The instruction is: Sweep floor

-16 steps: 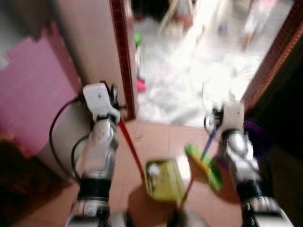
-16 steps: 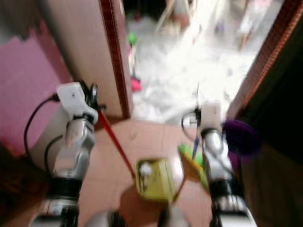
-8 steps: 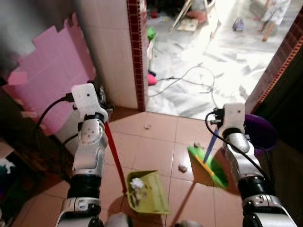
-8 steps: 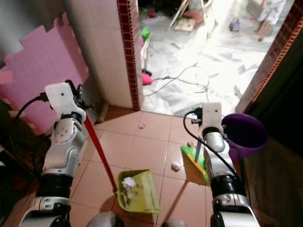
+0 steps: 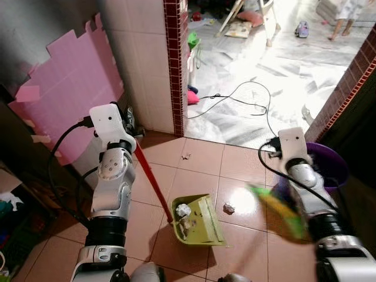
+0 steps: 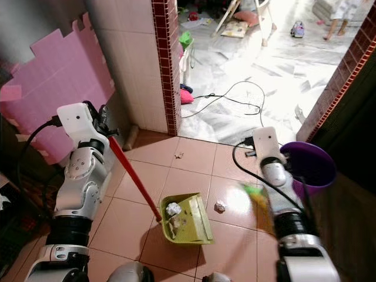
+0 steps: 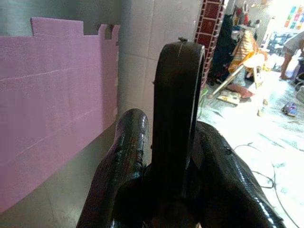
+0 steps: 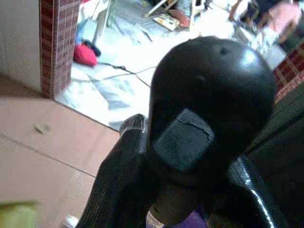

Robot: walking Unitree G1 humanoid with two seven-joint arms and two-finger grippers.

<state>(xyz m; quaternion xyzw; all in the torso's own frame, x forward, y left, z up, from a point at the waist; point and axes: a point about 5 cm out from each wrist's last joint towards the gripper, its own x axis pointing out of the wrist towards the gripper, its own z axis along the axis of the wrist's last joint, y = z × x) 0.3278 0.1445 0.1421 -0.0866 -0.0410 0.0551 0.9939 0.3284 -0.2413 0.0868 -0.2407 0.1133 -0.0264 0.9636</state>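
My left hand (image 7: 173,156) is clamped on the black top end of the dustpan (image 5: 198,218) handle; its red shaft (image 5: 154,187) slants down to the green pan on the tiled floor (image 5: 200,176), paper scraps inside. My right hand (image 8: 190,190) grips the broom's black knob; the green broom head (image 5: 276,204) is blurred, beside a paper ball (image 5: 228,207) just outside the pan. Both tools I judge light and stiff, best held high. Forearms point forward, about level.

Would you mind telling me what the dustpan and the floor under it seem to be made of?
The dustpan looks like moulded plastic: uniform yellow-green colour, thin raised walls. The floor looks like glazed ceramic tile: terracotta squares with grout lines and a glossy reflection.
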